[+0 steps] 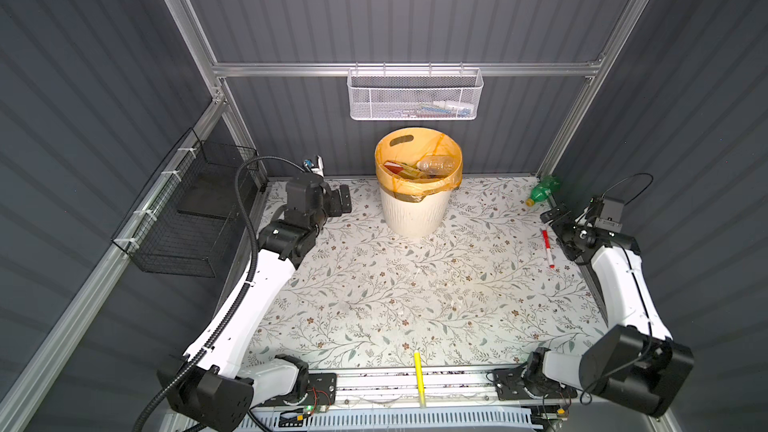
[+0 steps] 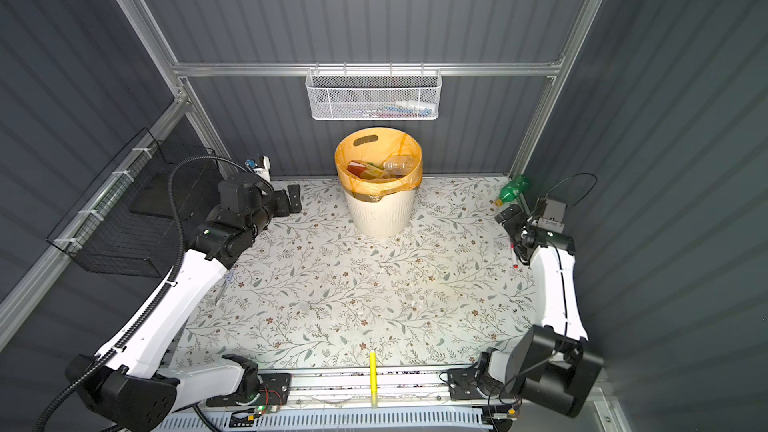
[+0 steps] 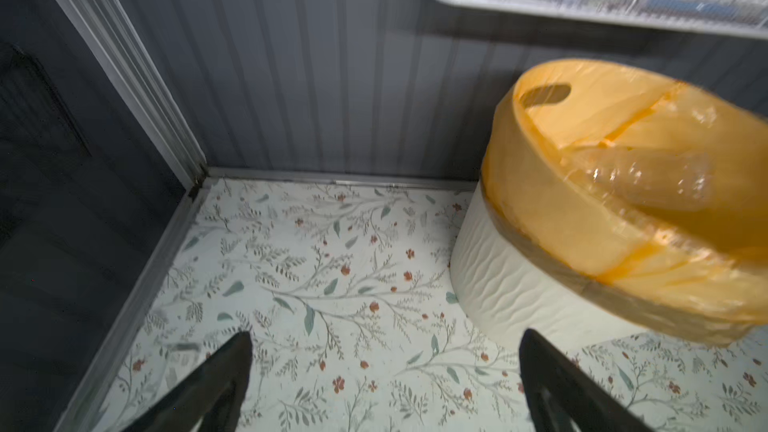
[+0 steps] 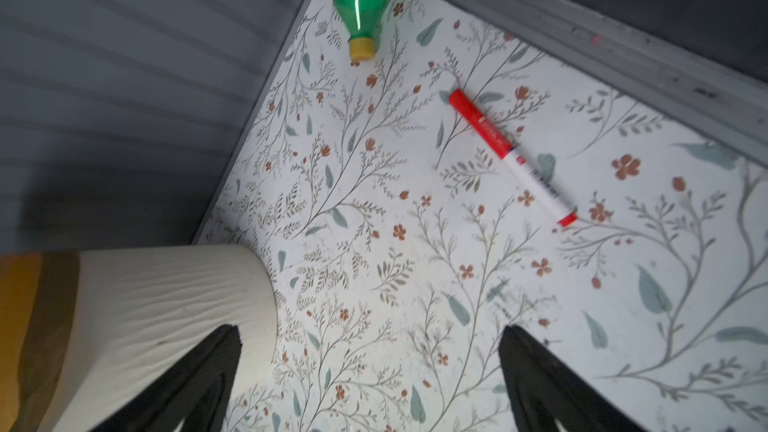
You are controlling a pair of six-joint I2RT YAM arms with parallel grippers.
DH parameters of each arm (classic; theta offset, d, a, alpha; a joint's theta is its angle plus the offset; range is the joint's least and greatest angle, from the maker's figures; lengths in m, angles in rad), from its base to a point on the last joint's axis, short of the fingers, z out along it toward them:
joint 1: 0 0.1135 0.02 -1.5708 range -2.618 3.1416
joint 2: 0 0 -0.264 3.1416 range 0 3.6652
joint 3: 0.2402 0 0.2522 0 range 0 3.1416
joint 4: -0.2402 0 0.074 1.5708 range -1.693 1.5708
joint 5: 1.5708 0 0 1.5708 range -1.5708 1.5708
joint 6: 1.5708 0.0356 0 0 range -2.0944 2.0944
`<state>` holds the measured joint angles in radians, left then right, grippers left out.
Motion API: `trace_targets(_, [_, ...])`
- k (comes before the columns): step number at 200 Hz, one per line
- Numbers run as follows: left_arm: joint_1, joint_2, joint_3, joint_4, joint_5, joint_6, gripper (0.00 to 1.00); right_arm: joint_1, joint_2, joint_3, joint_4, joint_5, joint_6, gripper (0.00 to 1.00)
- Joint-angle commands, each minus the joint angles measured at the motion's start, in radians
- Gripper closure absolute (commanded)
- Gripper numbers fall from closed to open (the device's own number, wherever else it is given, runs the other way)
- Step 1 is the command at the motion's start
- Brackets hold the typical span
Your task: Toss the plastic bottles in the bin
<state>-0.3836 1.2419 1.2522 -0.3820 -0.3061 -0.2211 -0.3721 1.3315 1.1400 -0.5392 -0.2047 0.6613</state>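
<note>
Table (image 1: pixel 374 292): a surface with a flower pattern is seen in both top views, walled in by dark ribbed panels; the bin, one loose bottle and two markers are carried on it.
Black wire basket (image 1: pixel 183 218): hung on the left wall, off the table; whatever is in it cannot be made out through the dark mesh.
Bin (image 1: pixel 411 214): stood upright at the far middle of the table, close to the back wall. It is lined with an orange-yellow bag (image 1: pixel 415 189) folded over the rim, and it is filled nearly to the top.
White mesh basket (image 1: pixel 415 95): hooked on the back rail, directly above the bin. A few small white and blue items are lain along its bottom, too blurred to be named.
Left gripper (image 3: pixel 386 336): held above the table just left of the bin, fingers spread wide, nothing between them.
Right gripper (image 4: pixel 370 330): held over the right edge of the table, fingers likewise spread wide and nothing gripped.
Green bottle (image 1: pixel 542 191): laid on its side in the far right corner of the table, yellow cap pointed away from the corner. It is near the right gripper but not touched by it.
Clear bottle (image 1: pixel 436 165): lain on its side on top of the heap inside the bin, against the bag.
Other bin contents (image 1: pixel 392 168): red and yellow labelled things are seen beside the clear bottle, partly buried.
Red marker (image 1: pixel 547 248): laid flat near the right edge, beside the right gripper.
Yellow marker (image 1: pixel 419 376): laid across the front edge, well apart from both grippers.
</note>
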Motion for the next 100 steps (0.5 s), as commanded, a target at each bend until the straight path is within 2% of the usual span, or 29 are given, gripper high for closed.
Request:
trace_targets(1, [0.013, 0.035, -0.108, 0.037, 0.065, -0.063, 0.0, -0.018, 0.159, 0.168, -0.058, 0.042, -0.127, 0.01])
trace_targets(15, [0.024, 0.029, -0.16, 0.059, 0.074, -0.078, 0.0, -0.022, 0.29, 0.327, -0.152, 0.02, -0.238, 0.01])
trace_targets(25, [0.033, 0.024, -0.2, 0.092, 0.079, -0.094, 0.0, -0.024, 0.39, 0.447, -0.24, 0.026, -0.263, 0.01])
trace_targets(40, [0.061, 0.038, -0.24, 0.135, 0.125, -0.119, 0.0, -0.031, 0.486, 0.553, -0.275, 0.03, -0.216, 0.01])
trace_targets(59, [0.084, 0.095, -0.228, 0.144, 0.175, -0.117, 0.0, -0.028, 0.551, 0.571, -0.162, 0.027, -0.139, 0.01])
trace_targets(100, [0.112, 0.182, -0.193, 0.152, 0.216, -0.096, 0.0, -0.02, 0.81, 0.805, -0.084, 0.019, -0.075, 0.01])
